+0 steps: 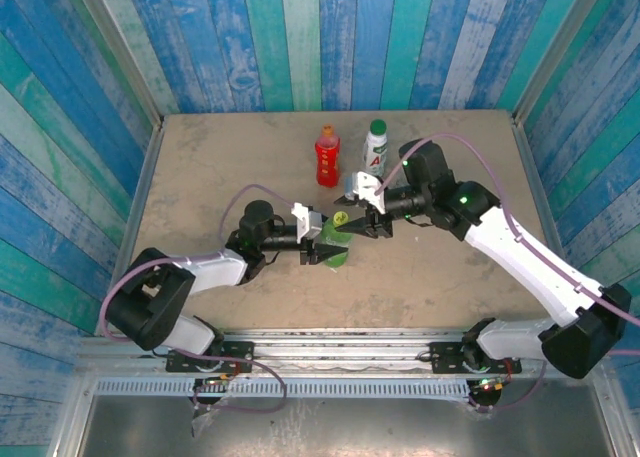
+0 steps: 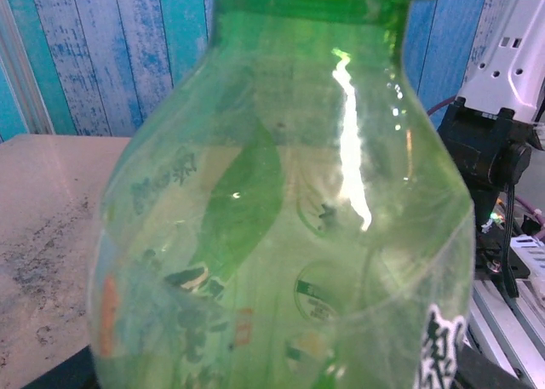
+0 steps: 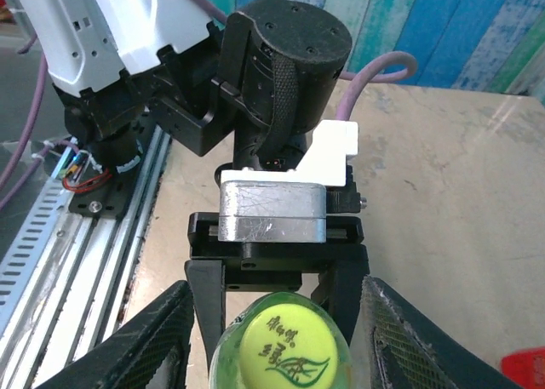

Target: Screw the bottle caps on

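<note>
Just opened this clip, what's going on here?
The left gripper holds the clear green bottle upright mid-table. The right gripper is at the yellow-green cap sitting on that bottle, its fingers open on either side. The red bottle and the white bottle stand behind, capped.

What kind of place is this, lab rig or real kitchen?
Likely a lab robot cell: bare table boxed in by painted blue plank walls, metal mounting rail along the near edge, a green bottle as prop.
</note>
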